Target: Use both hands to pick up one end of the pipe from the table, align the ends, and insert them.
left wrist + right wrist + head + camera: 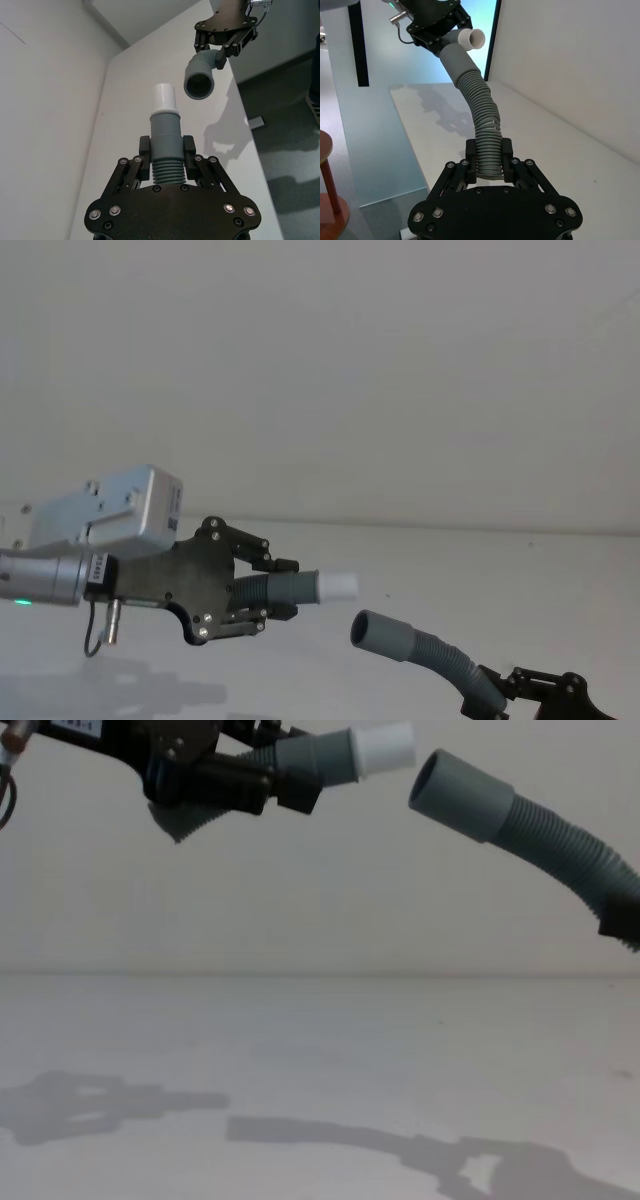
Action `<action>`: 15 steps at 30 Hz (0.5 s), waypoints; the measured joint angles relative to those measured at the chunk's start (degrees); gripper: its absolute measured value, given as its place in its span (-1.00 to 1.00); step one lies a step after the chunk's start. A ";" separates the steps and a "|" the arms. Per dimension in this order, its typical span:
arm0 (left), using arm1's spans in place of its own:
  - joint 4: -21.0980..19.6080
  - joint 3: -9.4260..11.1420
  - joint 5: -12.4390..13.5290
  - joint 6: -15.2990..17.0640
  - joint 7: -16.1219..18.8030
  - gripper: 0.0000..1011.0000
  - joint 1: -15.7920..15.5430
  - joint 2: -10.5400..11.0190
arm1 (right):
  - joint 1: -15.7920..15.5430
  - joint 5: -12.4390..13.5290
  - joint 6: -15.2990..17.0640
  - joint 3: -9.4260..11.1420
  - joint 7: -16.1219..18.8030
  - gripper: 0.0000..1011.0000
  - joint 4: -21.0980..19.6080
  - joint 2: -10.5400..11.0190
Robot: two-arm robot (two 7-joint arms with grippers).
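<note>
Left black jaw gripper clamped on short grey corrugated hose piece, white spigot tip pointing right, above white bench. Right black jaw gripper grips longer grey corrugated hose. Its smooth grey cuff faces the tip, near but apart.

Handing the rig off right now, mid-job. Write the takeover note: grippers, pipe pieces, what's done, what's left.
Left gripper: shut on the short hose piece, just behind its white spigot tip, held above the table.
Right gripper: shut on the long hose piece, well back from its grey cuff.
Done: both pieces are off the table, ends facing each other with a gap between.
Left: the cuff sits a little lower and tilted. Line it up with the tip, then push the tip in.
</note>
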 joint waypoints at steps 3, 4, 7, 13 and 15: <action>-0.88 0.07 0.15 0.59 0.71 -0.30 0.59 0.67 | -0.09 -0.31 -0.30 -0.11 -0.35 -0.50 0.14 0.16; -1.15 0.08 0.18 0.74 0.88 -0.30 0.73 0.83 | -0.10 -0.38 -0.43 -0.13 -0.40 -0.50 0.19 0.20; -1.73 0.08 0.26 1.15 1.41 -0.30 1.13 1.32 | -0.13 -0.52 -0.69 -0.18 -0.44 -0.50 0.41 0.40; -3.31 0.01 0.37 2.18 2.96 -0.30 2.48 3.01 | -0.16 -0.76 -1.68 -0.37 -0.39 -0.50 1.31 1.08; -3.65 -0.05 0.37 2.39 3.34 -0.30 2.83 3.47 | -0.15 -0.83 -2.01 -0.43 -0.31 -0.50 1.60 1.31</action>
